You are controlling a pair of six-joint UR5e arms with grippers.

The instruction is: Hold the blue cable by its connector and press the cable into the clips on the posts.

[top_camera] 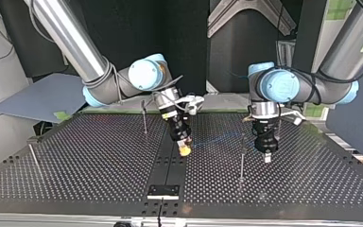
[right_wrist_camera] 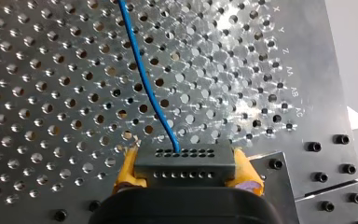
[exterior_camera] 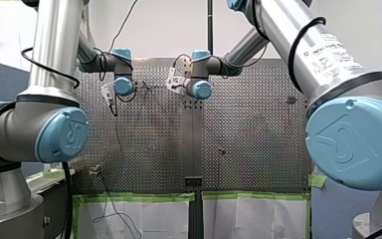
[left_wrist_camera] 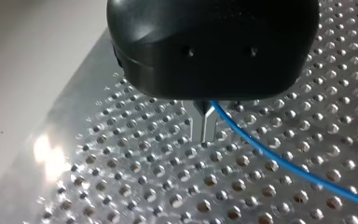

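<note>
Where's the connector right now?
Right wrist view: the connector sits clamped in my right claw, between its yellow pads, blue cable running out ahead.

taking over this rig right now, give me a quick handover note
Right gripper: shut on the connector, a yellow pad on either side.
Left gripper: shut on the blue cable further along.
The cable hangs between the two grippers over the table, with the posts standing nearby.
Done: connector held.
Left: no clip seems to hold the cable yet, so all the pressing-in remains.
</note>
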